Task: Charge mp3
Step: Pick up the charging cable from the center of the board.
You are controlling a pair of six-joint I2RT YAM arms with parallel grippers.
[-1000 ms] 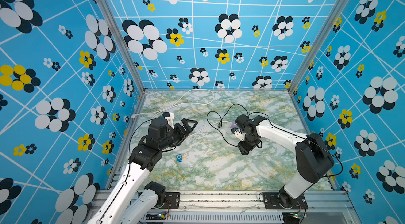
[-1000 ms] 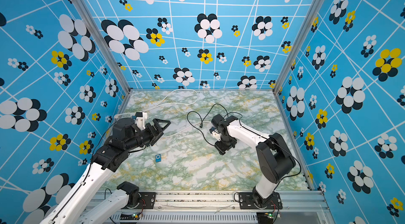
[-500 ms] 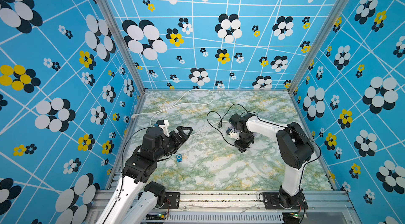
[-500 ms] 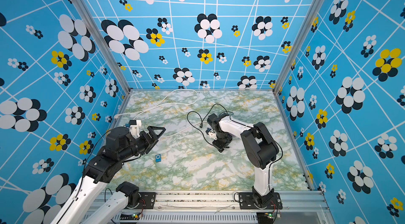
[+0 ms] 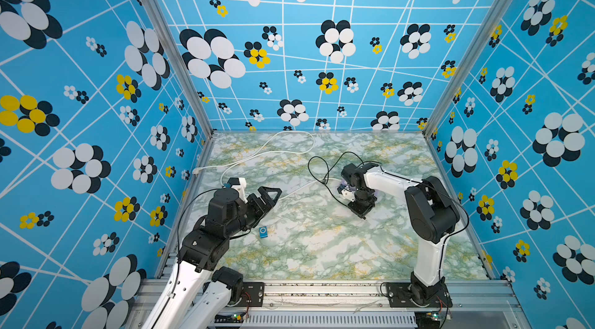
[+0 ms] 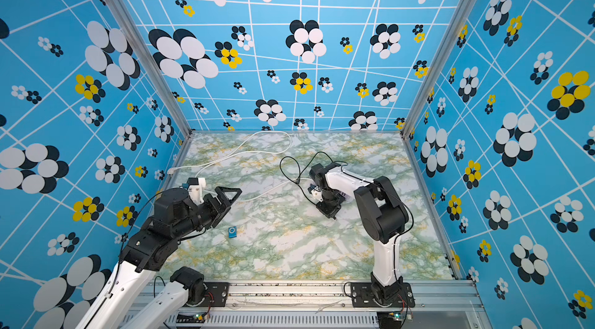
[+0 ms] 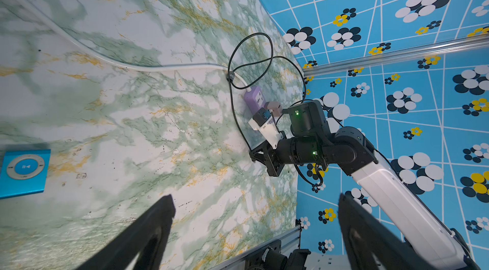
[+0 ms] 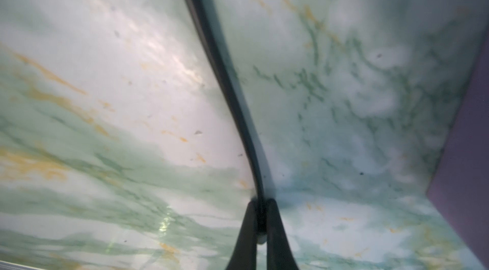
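Two tools: the left tool (image 5: pixel 272 194), spread wide, hangs nearer the mp3 (image 5: pixel 263 231), which lies behind it, baseward; the right tool (image 8: pixel 260 210) pinches the cable (image 8: pixel 225 70), well apart.

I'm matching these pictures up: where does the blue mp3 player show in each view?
Top view: mp3 player on the table, beside the left arm.
Top view: player, same spot.
Left wrist: player face up at the frame's edge.
Right wrist: not in it.
Shared landmark: black cable.
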